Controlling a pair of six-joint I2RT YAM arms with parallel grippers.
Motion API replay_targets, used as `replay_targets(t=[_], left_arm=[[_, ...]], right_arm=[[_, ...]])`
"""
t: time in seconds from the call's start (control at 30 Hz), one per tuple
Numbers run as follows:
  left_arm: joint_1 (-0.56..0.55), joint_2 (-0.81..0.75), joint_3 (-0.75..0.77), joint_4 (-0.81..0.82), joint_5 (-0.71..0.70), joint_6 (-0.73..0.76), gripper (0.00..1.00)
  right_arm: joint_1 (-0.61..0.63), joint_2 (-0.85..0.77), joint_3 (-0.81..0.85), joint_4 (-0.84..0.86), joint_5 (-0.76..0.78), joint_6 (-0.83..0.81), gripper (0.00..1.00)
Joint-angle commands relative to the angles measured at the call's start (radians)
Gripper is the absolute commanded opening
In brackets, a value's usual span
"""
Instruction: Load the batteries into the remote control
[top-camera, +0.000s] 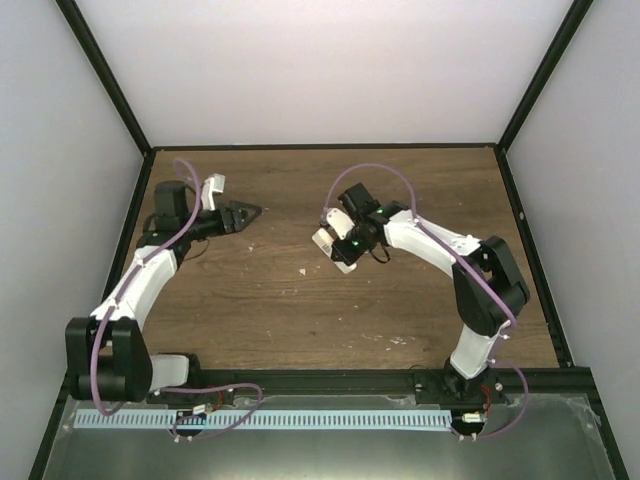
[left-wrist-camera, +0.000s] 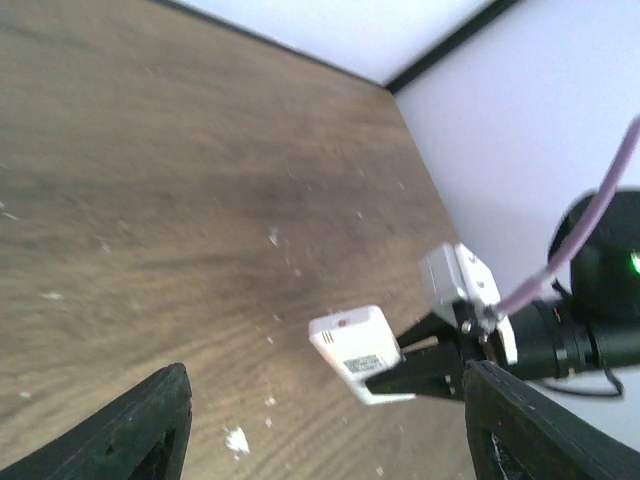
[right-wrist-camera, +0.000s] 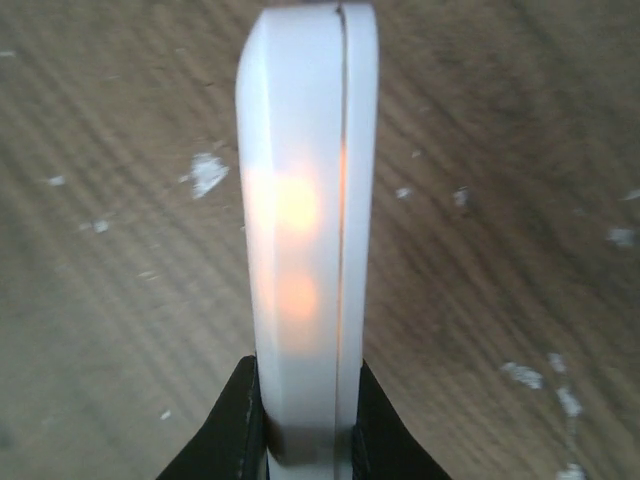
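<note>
Remote (right-wrist-camera: 305, 230): likely light, stiff, slick plastic — pinch the flat faces.
Right claw (right-wrist-camera: 305, 435): clamped around its middle.
Left claw (left-wrist-camera: 325, 400): wide, empty.

From overhead I see a brown wood-grain desk (top-camera: 290, 310) boxed in by plain white walls (top-camera: 320, 70). Black frame struts (top-camera: 105, 75) climb away at about 11 and 1 o'clock. A white fleck (top-camera: 305, 270) lies near the middle of the desk, with fainter scuffs (top-camera: 395, 340) toward 5 o'clock. At 6 o'clock a white slotted strip (top-camera: 330, 420) runs along the near edge, with a dull metal sheet (top-camera: 330, 458) just below it. My wrist views show more pale flecks (left-wrist-camera: 237, 440) scattered over the grain.
</note>
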Motion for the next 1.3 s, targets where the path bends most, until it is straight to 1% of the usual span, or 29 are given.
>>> replay_targets(t=[0.0,0.07,0.17,0.23,0.27,0.43,0.6,0.73,0.77,0.83,1.13,1.2,1.23,1.27], left_arm=[[0.01,-0.094,0.011,0.03,-0.235,-0.095,0.75],[0.01,-0.123,0.026,-0.007,-0.286,-0.084,0.75],[0.011,-0.158,0.038,-0.055,-0.333,-0.065,0.75],[0.011,-0.178,0.031,-0.066,-0.358,-0.067,0.75],[0.012,-0.188,0.026,-0.069,-0.367,-0.071,0.75],[0.012,-0.234,0.018,-0.092,-0.425,-0.112,0.75],[0.012,-0.265,0.058,-0.132,-0.47,-0.112,0.8],[0.013,-0.279,0.069,-0.14,-0.485,-0.107,0.81],[0.012,-0.28,0.071,-0.143,-0.486,-0.105,0.81],[0.012,-0.276,0.074,-0.15,-0.485,-0.102,0.82],[0.012,-0.279,0.082,-0.151,-0.467,-0.111,0.84],[0.012,-0.28,0.089,-0.151,-0.469,-0.109,0.95],[0.012,-0.282,0.095,-0.153,-0.47,-0.107,0.99],[0.012,-0.285,0.1,-0.153,-0.473,-0.106,1.0]], right_arm=[[0.065,0.027,0.073,0.053,0.342,0.076,0.01],[0.103,0.041,0.081,0.071,0.436,0.097,0.01],[0.155,0.103,0.101,0.078,0.61,0.099,0.01],[0.183,0.148,0.115,0.086,0.706,0.098,0.01],[0.192,0.168,0.121,0.093,0.728,0.095,0.01],[0.228,0.214,0.113,0.133,0.783,0.079,0.01],[0.256,0.216,0.082,0.166,0.807,0.091,0.01],[0.267,0.256,0.075,0.153,0.821,0.1,0.02],[0.268,0.263,0.073,0.151,0.819,0.101,0.06],[0.276,0.266,0.066,0.154,0.799,0.1,0.19],[0.295,0.218,0.059,0.169,0.682,0.103,0.43],[0.296,0.199,0.06,0.169,0.643,0.105,0.5],[0.296,0.186,0.062,0.166,0.614,0.105,0.56],[0.298,0.172,0.063,0.166,0.588,0.106,0.63]])
